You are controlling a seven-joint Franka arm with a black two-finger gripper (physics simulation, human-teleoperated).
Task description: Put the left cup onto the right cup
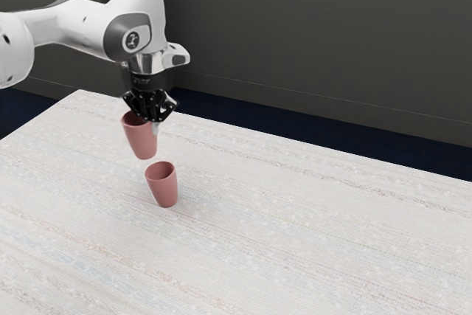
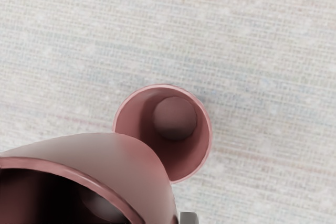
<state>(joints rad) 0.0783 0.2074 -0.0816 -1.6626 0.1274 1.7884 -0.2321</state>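
Lifted cup [image 2: 89, 174] is hanging under my gripper [image 1: 151, 118], which is clamping its rim, clear of the table [image 1: 332, 241]; I'm judging pickup done, with lowering onto the second cup [image 1: 161, 184] just below remaining.

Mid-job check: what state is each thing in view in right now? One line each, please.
black two-finger gripper: shut on the held cup's rim, up off the table.
held pink tapered cup: lifted clear of the table, mouth up, slightly tilted, not yet in the other cup.
standing pink tapered cup: on the table, mouth up, empty.
pale woven-textured table: bears the standing cup.
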